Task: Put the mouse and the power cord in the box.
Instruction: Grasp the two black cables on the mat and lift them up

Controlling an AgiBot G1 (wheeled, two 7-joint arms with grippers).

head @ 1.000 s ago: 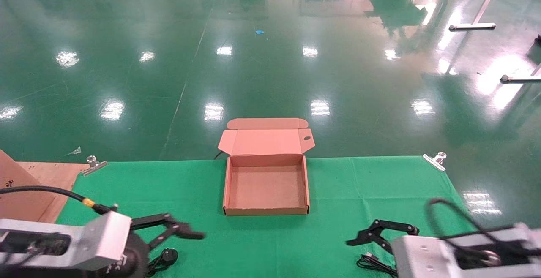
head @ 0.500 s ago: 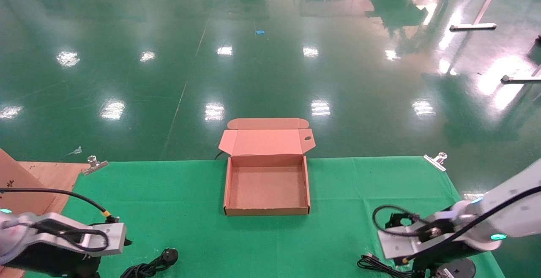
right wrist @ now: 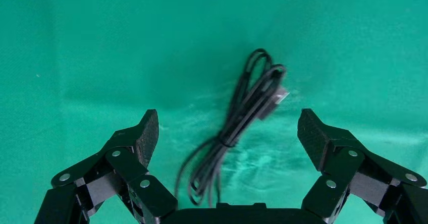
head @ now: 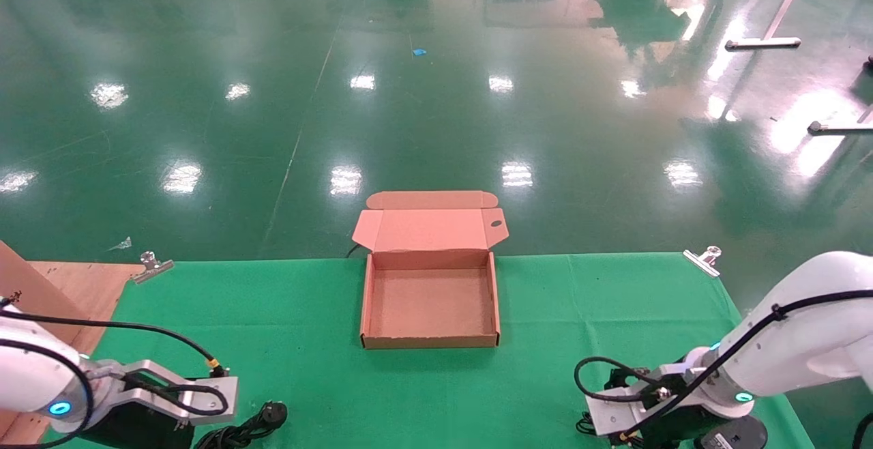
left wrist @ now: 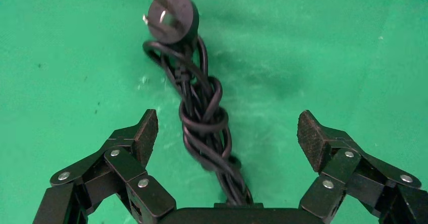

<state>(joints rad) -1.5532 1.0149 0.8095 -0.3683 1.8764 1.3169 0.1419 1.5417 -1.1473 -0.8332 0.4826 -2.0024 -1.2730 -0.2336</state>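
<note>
From the head view, you saw the box [head: 430, 299] sitting open in the middle of the green cloth [head: 293, 326], near the far edge, with its lid [head: 430, 227] leaning back. Nothing was in it. The cord [head: 249, 427] lay on the cloth at the near left, its plug end toward the box, just beside your left arm [head: 102, 394]. Your right arm [head: 716, 387] was low at the near right, over a bit of thin cable [head: 585, 425]. A mouse [head: 731, 434] with pale letters peeked out under that arm.

From the left wrist view, your left gripper [left wrist: 227, 133] was spread wide, grasping nothing. The twisted cord [left wrist: 204, 118] ran between its fingers [left wrist: 144, 135] without touching them, and the plug [left wrist: 171, 14] lay past the tips.

From the right wrist view, your right gripper [right wrist: 227, 133] was spread wide too, grasping nothing. The thin cable [right wrist: 237, 123] lay in a loose bunch on the cloth between its fingers [right wrist: 144, 135]. You could not see the mouse there.
</note>
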